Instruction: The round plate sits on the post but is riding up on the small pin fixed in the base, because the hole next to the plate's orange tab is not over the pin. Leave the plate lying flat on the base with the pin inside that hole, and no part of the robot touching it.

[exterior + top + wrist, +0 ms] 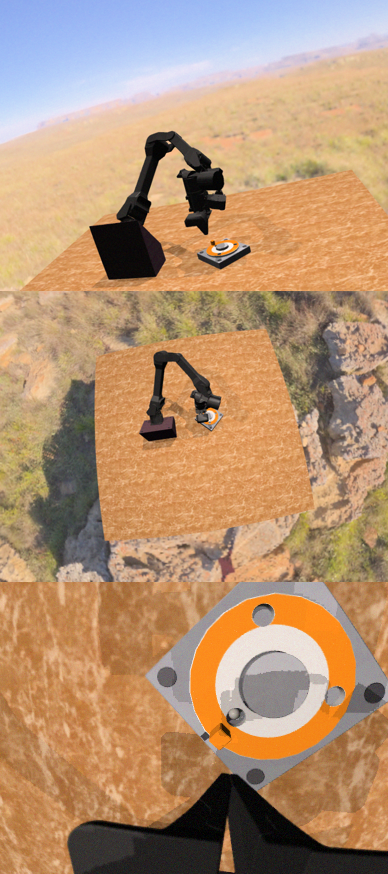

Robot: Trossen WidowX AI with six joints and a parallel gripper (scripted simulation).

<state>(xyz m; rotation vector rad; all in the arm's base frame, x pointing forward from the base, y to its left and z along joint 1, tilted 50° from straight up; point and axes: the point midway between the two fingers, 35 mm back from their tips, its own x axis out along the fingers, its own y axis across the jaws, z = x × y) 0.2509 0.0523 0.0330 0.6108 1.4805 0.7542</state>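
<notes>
The orange and white round plate [215, 417] [210, 251] [210, 647] sits around the grey post [222, 246] [275, 689] on the square grey base [214, 424] [233, 256] [175, 692]. It looks flat, with no clear tilt. In the wrist view the hole [241, 720] beside the orange tab [212, 242] [220, 737] shows the round pin [234, 714] inside it. My gripper [205, 234] [228, 781] is shut and empty. Its tips are above and beside the tab, apart from the plate. In the top view my gripper hides the plate's left part.
The dark block [158, 431] [125, 250] under the arm stands left of the base in the top and exterior views. The marbled orange-brown table top [203, 478] [313, 219] lies under everything. The base has dark round spots near its corners. The arm's shadows fall on the table.
</notes>
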